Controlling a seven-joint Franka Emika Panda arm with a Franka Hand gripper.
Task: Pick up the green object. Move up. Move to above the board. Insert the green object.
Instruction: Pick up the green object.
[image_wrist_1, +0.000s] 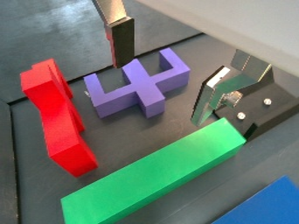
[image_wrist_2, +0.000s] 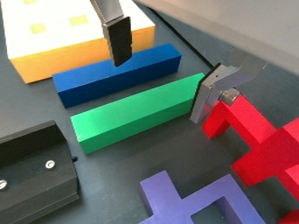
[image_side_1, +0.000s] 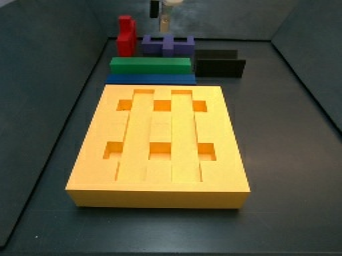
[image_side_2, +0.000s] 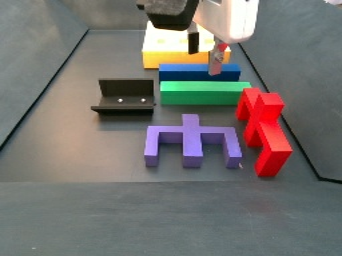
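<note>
Green object: long plain bar, flat beside blue bar; gripper above, fingers wide, empty.

No text, label, brand, number or sign can be read on anything here. The green object, the board, the blue bar, the red block and the purple piece all have plain faces. The fixture and the gripper, open over the bars, bear no markings that I can make out either.
</note>
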